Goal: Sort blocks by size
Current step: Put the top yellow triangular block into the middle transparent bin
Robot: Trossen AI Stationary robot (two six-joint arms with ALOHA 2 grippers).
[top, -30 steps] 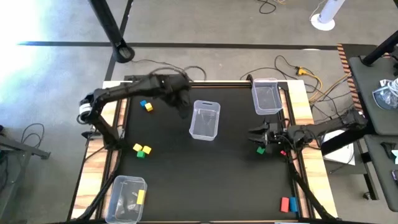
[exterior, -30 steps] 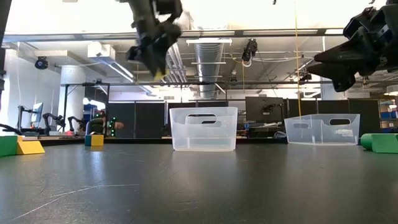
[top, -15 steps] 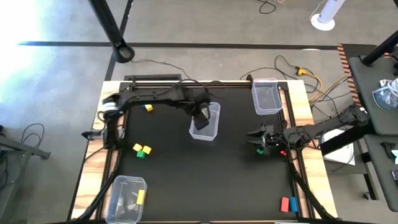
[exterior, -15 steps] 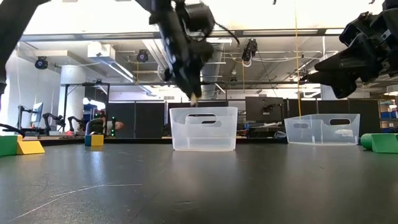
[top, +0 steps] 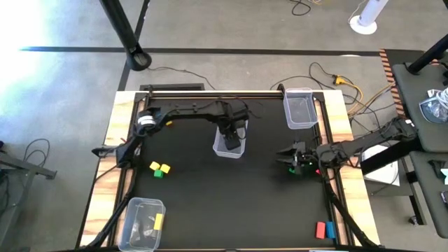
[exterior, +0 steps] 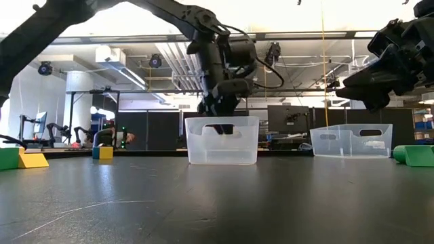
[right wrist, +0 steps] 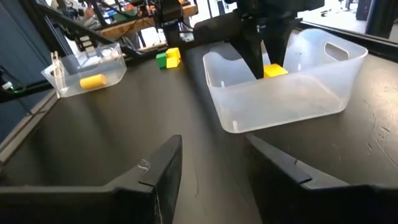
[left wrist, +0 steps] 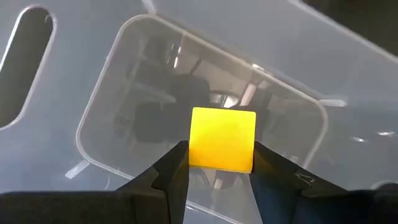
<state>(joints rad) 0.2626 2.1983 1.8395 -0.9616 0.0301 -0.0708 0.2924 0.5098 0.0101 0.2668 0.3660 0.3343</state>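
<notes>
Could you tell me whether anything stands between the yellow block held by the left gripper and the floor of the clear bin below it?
Nothing visible does. The left gripper holds the yellow block directly over the middle bin, and the bin floor beneath it looks bare. The right gripper waits well off to the side.

Three clear bins sit on the table. I count about eleven blocks: five yellow blocks, two green blocks, two red blocks, two blue blocks. Two grippers.
</notes>
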